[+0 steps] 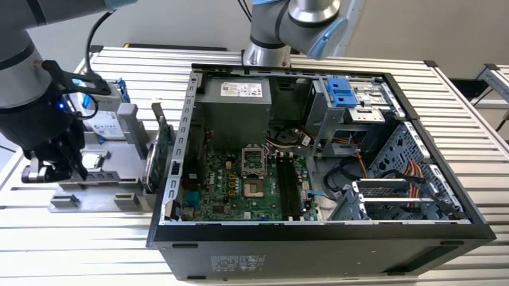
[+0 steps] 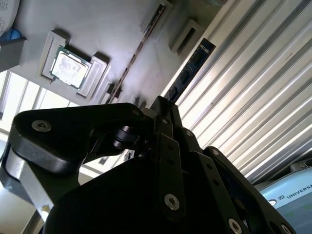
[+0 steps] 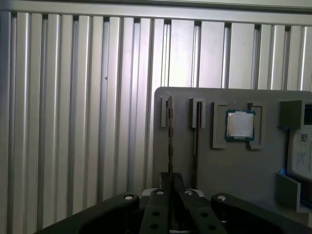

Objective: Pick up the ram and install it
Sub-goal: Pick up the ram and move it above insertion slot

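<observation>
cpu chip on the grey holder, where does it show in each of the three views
Exterior view: the cpu chip lies in its recess on the grey holder, at the exterior view's left, outside the open computer case.
Second wrist view: the cpu chip sits in a raised square frame on the holder.
First wrist view: the cpu chip sits in that frame, beside two narrow slots.
Shared landmark: the grey holder on the ribbed metal table.

Table [image 3: 73,122] ribbed metal, sheeny; holder [image 3: 219,168] matt grey plastic; tool [image 3: 169,183], ram [image 2: 195,63] matt black.
</observation>
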Controlling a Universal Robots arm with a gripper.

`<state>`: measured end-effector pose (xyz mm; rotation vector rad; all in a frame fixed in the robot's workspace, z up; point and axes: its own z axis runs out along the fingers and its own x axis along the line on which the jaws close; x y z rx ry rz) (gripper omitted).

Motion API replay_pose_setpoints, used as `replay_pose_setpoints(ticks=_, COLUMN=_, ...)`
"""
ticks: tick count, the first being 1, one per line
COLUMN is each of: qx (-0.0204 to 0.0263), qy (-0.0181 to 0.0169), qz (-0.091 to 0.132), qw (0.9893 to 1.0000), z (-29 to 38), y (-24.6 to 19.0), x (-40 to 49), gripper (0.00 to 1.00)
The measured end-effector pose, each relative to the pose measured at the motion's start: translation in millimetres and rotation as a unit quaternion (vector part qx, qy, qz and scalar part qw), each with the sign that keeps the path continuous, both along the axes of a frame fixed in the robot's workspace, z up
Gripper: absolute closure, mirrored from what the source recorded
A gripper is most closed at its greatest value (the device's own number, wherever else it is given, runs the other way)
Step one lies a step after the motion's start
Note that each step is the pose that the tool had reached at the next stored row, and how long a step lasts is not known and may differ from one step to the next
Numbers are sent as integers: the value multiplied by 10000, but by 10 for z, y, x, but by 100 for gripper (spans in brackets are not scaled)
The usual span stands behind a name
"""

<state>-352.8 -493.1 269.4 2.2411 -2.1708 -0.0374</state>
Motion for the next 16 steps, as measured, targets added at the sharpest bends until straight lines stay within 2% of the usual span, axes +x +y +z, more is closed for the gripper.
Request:
replay_pose_setpoints(ticks=9, qx=0, qy=0, qz=1, qw=10000, z=84, y=0, x=1, gripper=100)
replay_pose_setpoints(ticks=16, qx=0, qy=0, qz=0, qw=10000, z=97, y=0, x=0, gripper=100)
